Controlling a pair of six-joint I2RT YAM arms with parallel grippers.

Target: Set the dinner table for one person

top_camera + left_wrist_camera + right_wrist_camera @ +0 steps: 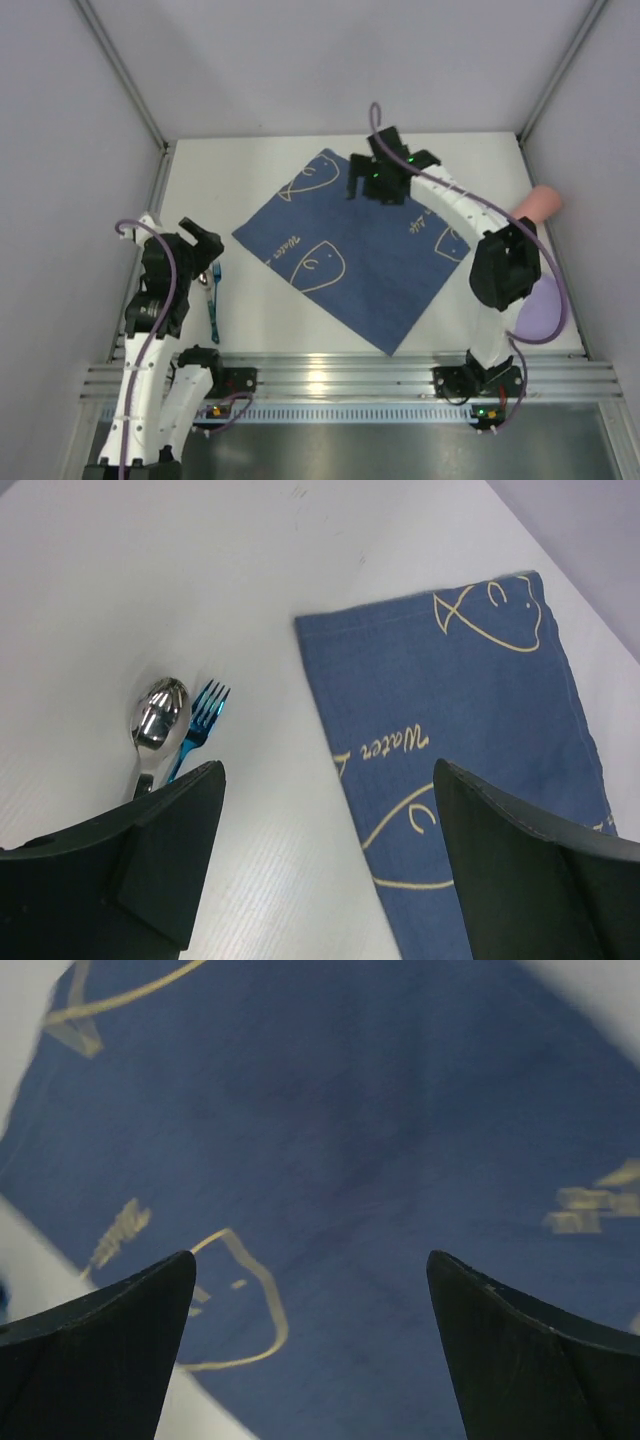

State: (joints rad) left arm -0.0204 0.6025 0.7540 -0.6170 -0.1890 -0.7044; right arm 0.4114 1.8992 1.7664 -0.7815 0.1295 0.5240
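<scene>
The dinner table [250,170] is a white top with a blue cloth mat [350,250] bearing cream whale outlines laid slantwise in its middle. A silver spoon [158,715] and a blue fork [200,715] lie side by side on the table left of the mat. My left gripper [205,240] hovers over them, open and holding nothing; in its wrist view [328,780] the jaws frame bare table and the mat's edge [470,710]. Above the mat's far part, my right gripper [385,185] is open and empty [310,1260], with only blue cloth [350,1110] below.
A pink cup [542,203] lies at the table's right edge, and a lilac plate [540,310] sits partly hidden behind the right arm. A ridged aluminium rail [350,380] runs along the near edge. Grey walls enclose the table on three sides.
</scene>
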